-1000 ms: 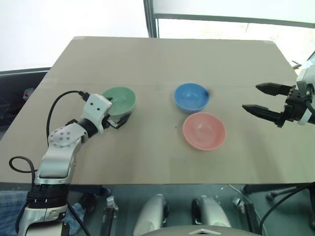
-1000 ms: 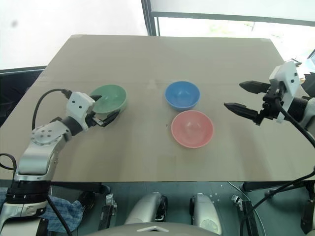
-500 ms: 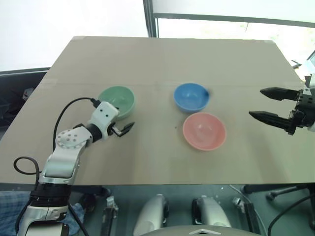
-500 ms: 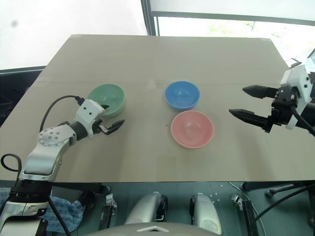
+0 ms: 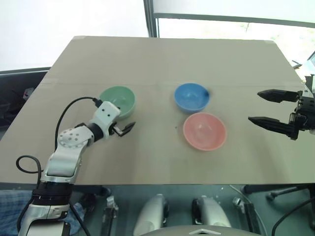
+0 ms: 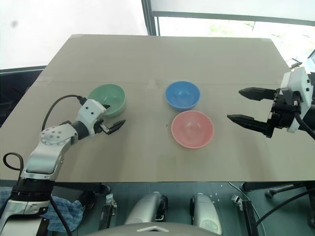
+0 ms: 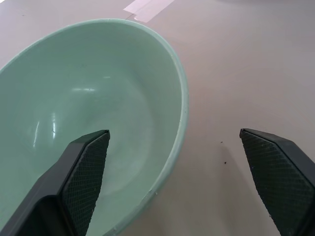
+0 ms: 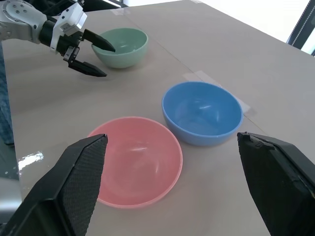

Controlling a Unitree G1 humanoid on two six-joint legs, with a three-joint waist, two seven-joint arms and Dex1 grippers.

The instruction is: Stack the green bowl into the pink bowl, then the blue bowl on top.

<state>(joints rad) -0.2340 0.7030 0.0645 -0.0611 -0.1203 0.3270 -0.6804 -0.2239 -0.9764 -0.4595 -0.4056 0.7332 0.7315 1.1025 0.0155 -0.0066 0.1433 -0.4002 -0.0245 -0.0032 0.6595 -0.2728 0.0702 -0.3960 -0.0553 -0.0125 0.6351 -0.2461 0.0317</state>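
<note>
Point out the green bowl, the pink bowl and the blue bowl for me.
green bowl (image 5: 118, 99): left eye view, on the inside of the bowl.
pink bowl (image 5: 204, 130): left eye view, on the middle of its inner bottom.
blue bowl (image 8: 202, 109): right wrist view, on the inside floor of the bowl.

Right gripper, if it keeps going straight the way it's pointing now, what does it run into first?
Probably the pink bowl or the blue bowl. The right gripper, jaws open, points across the table toward the pair, which sit between its fingers in its wrist view. It seems raised, so it might pass above them.
</note>
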